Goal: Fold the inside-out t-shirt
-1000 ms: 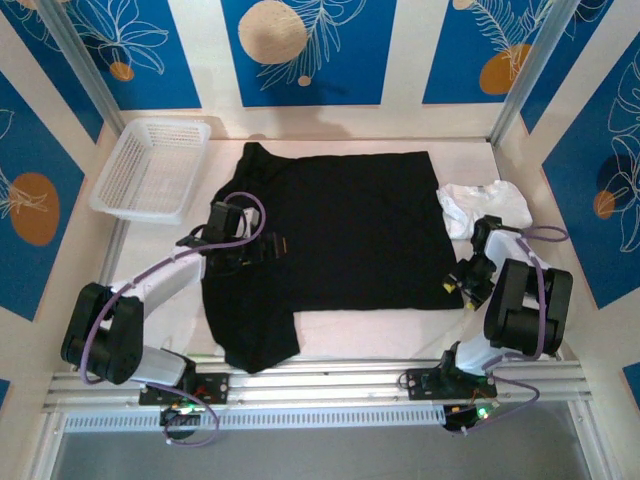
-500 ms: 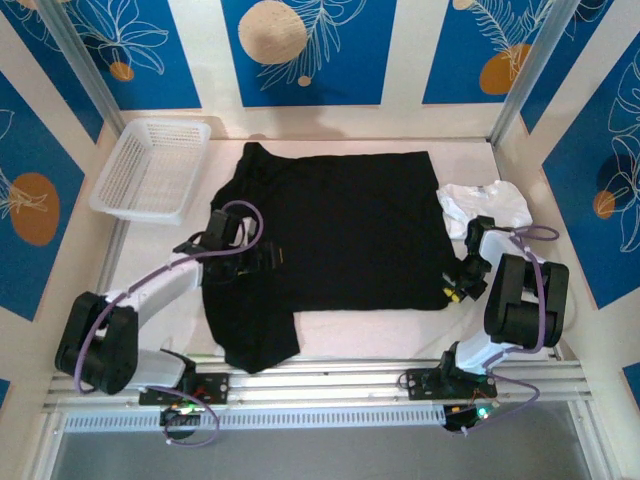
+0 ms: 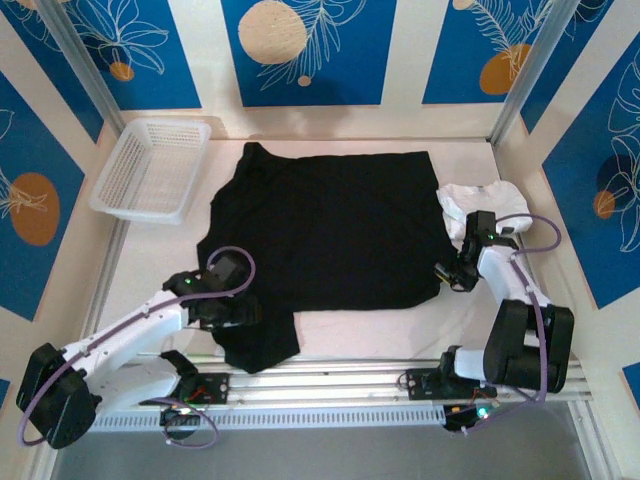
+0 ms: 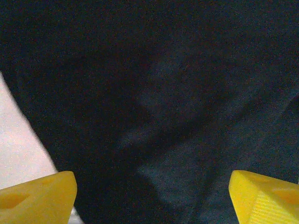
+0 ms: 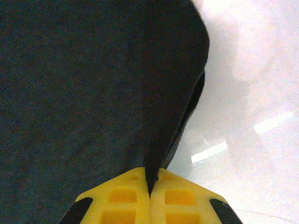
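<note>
T-shirt cloth, black and plain on the upper face, lies spread flat across the middle of the pale desk. Its collar end points to the far left, towards a white mesh basket that sits in the far left corner. One flap of the shirt, which looks like a sleeve, reaches out at the near left, close to the near edge of the desk. A small crumpled white garment lies just beside the shirt's right edge, on the far side.

The left hand hangs over the near left part of the shirt, where that flap joins the body. In the left wrist view its yellow fingertips stand spread far apart with nothing between them. Dark, softly creased cloth lies below, and a strip of bare desk shows at the left.

The right hand is at the shirt's near right corner, near the white garment. In the right wrist view its yellow fingers are pressed together, pinching the edge of the black cloth. A thin fold of the cloth runs up into the seam between them, with bare desk to the right of that edge.
</note>
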